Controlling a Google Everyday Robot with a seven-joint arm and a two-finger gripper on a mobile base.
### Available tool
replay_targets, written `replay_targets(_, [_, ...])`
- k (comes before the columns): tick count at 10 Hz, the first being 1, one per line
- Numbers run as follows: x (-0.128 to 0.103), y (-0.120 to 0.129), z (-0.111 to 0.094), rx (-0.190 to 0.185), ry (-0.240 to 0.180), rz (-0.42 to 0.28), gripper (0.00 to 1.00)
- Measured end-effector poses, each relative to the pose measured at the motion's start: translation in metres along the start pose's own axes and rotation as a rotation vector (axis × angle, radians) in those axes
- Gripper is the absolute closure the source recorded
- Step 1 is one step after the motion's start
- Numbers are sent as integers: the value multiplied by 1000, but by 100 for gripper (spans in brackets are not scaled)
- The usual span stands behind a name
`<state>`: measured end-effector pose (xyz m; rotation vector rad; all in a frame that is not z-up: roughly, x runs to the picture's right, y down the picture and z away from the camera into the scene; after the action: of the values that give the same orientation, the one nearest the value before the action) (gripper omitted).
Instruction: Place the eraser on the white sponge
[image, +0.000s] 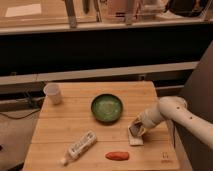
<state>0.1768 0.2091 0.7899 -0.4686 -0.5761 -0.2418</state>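
The white sponge (136, 140) lies flat on the wooden table (60, 125), right of centre near the front. My gripper (135, 130) comes in from the right on a white arm (175, 112) and sits directly over the sponge. A small dark eraser (134, 131) is at the gripper's tip, resting on or just above the sponge's back edge. I cannot tell whether it touches the sponge.
A green bowl (106, 107) stands in the table's middle. A white cup (52, 93) is at the back left. A white tube (80, 146) lies at the front left and a red-orange object (117, 155) lies at the front centre.
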Motion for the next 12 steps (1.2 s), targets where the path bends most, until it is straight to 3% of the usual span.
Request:
replay_targets(8, [-10,10,9,-37,-41,40,20])
replay_targets(12, [-18,5,-12,-11,-66,82,20])
